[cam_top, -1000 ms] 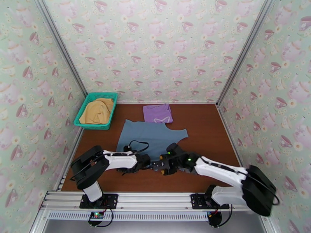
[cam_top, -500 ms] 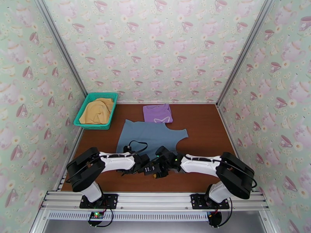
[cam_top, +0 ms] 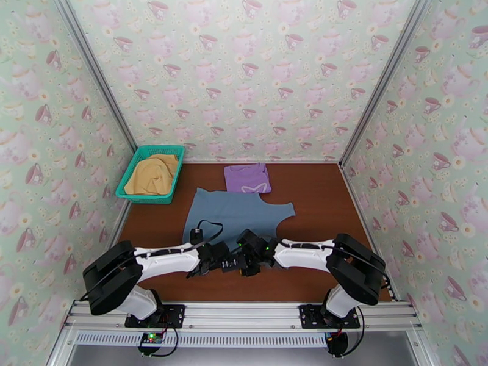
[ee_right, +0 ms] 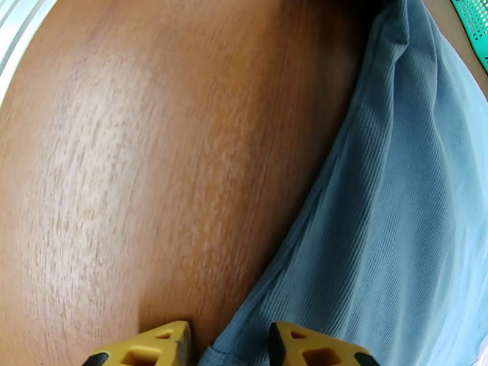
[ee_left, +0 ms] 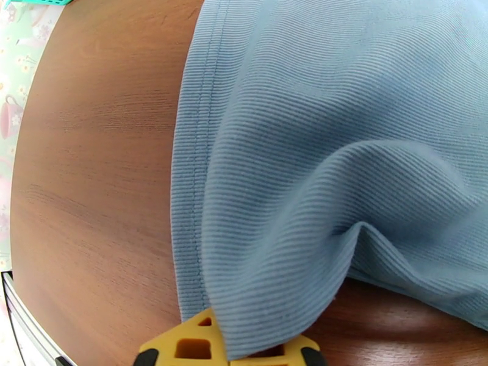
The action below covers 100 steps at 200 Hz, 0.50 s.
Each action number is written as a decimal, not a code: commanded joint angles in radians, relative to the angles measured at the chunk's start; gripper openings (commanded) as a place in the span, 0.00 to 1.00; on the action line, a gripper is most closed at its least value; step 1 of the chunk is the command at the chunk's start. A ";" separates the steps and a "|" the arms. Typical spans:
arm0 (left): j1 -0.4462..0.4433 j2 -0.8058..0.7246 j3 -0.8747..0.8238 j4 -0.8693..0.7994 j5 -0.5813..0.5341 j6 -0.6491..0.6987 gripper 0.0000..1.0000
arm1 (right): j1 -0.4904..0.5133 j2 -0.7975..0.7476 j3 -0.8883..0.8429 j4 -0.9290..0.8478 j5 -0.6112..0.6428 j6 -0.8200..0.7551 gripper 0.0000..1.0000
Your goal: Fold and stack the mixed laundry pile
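The grey-blue garment (cam_top: 238, 211) lay spread flat on the middle of the brown table (cam_top: 317, 202), its far corners pointing toward the back wall and its near hem under the two wrists. Just beyond its far edge sat the lilac-purple shirt (cam_top: 247, 178), folded into a small square, close to the grey-blue cloth; whether the two touched could not be told. The mustard-yellow garment (cam_top: 152, 175) was heaped inside the teal basket (cam_top: 150, 199) in the far left corner, well apart from the other two.

Both arms reached inward low over the table, and their ends met at the near hem of the grey-blue garment, just left of the middle. In the left wrist view the left gripper (ee_left: 253, 337) had its yellow fingers (ee_left: 189, 344) pressed together on a pinch of ribbed fabric, which rose from the tips in a lifted ridge while the stitched hem ran away along the wood. In the right wrist view the right gripper (ee_right: 229, 337) held its yellow fingers (ee_right: 158, 346) apart, astride the cloth's edge, with bare wood showing between the left-hand finger and the fabric
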 commanded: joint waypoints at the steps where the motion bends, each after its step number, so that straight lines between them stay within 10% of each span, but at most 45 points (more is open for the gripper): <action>1: -0.013 0.008 -0.011 -0.017 0.024 -0.003 0.00 | -0.011 -0.011 0.011 -0.029 0.079 0.045 0.41; 32: -0.012 0.010 -0.009 -0.035 0.033 -0.007 0.00 | -0.010 0.026 0.026 -0.049 0.079 0.047 0.37; 61: -0.012 -0.011 -0.005 -0.071 0.034 -0.010 0.02 | -0.014 0.048 0.049 -0.092 0.087 0.032 0.00; 100: -0.013 -0.029 0.014 -0.138 0.031 -0.023 0.03 | -0.014 -0.065 0.021 -0.104 0.057 0.030 0.00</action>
